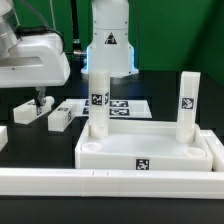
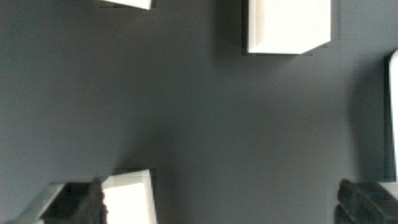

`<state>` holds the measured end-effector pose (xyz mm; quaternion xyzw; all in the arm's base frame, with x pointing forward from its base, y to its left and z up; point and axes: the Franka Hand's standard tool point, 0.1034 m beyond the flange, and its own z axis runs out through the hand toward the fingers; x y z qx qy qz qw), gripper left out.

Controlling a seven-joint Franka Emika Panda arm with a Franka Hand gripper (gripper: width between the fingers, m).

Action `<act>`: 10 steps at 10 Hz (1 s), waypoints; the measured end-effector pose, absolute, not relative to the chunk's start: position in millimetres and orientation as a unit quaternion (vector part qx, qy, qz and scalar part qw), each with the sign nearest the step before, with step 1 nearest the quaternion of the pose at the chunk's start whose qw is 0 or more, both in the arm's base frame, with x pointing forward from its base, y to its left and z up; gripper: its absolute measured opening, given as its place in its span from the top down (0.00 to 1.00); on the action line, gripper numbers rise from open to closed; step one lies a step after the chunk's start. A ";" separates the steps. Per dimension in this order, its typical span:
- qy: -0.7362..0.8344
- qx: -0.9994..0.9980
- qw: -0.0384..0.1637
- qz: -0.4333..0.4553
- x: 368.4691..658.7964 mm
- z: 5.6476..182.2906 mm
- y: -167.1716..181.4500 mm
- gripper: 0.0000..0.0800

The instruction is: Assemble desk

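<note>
**open hand hangs over loose legs, two others upright on the white top**

the arm's hand hangs low over the black desk on the exterior view's left, its fingers spread wide with nothing gripped. two loose legs lie flat on the dark surface there: the first loose leg just under the hand, the second loose leg just beside it. both are short, square white blocks. in the wrist view a white block shows just inside one dark finger and well apart from the other. whether it touches that finger cannot be told.

the white top lies toward the exterior view's right. it is a shallow rectangular tray with a raised rim and a small black-and-white tag on its front wall. two square legs stand upright at its far corners, the left upright leg and the right upright leg, each bearing a tag. a round socket sits open at a near corner.

the marker board lies flat behind the top, and a long white rail runs along the front.
</note>
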<state>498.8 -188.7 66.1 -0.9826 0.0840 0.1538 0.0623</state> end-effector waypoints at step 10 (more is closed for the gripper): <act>0.098 -0.889 0.131 0.428 462.3 39.6 -148.1 0.19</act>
